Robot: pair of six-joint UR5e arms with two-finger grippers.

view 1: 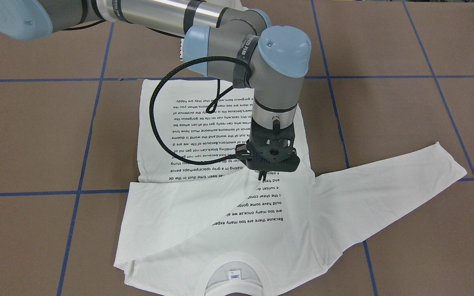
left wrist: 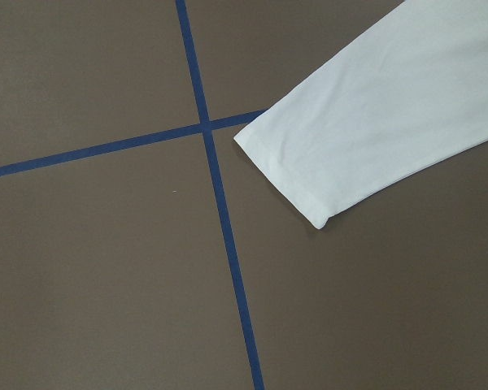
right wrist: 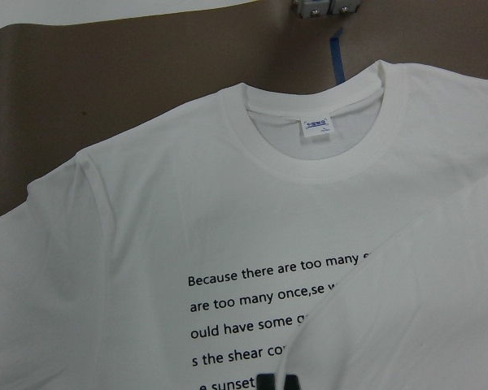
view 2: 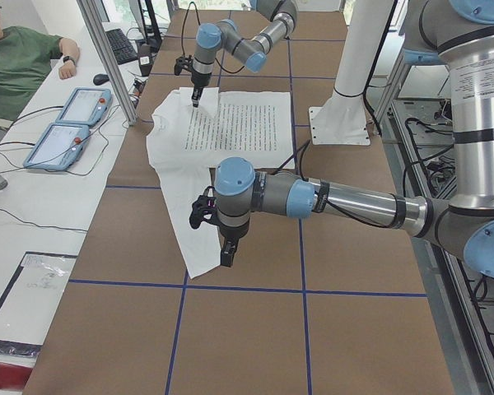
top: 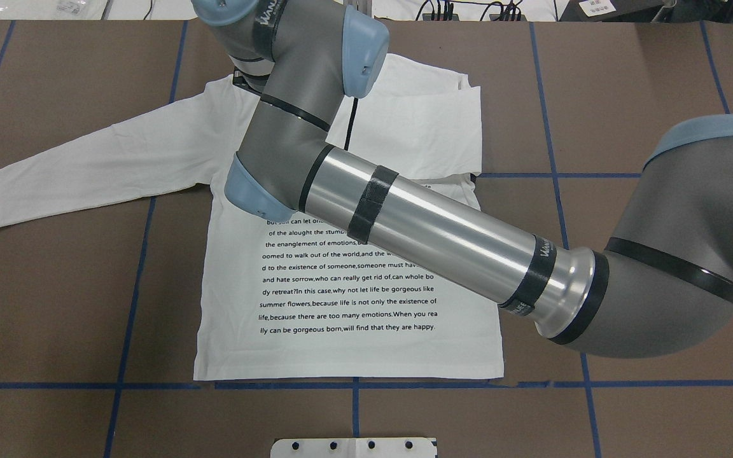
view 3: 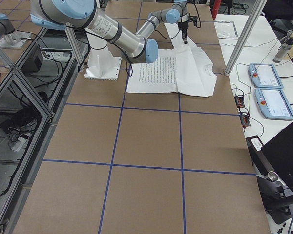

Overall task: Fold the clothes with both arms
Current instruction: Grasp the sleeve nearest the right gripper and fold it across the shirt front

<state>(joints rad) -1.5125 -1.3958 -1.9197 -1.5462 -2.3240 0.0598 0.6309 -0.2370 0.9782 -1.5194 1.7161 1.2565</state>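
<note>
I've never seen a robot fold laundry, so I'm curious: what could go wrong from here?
1. The right end effector seems pinched on the folded sleeve; lifting without letting go could drag it back off the shirt.
2. The left end effector hovers by the other sleeve's cuff; a missed grasp would leave that sleeve spread out.

- A brown table top (view 1: 405, 123) is lying under the right gripper (view 1: 261, 176) and spreading out on every side of it.
- Across it blue tape lines (view 1: 80, 164) are running; one crossing (left wrist: 205, 130) is lying below the left gripper (view 2: 227, 257).
- A white pedestal base (view 2: 339, 123) is standing well apart from the right gripper, on the robot's side.
- Two blue-edged pendants (view 2: 84, 105) are lying on a white bench (view 2: 33, 214), on the right gripper's other side, past the table's edge.
- A person in a green top (view 2: 20, 62) is sitting at that bench, well apart from both grippers.
</note>
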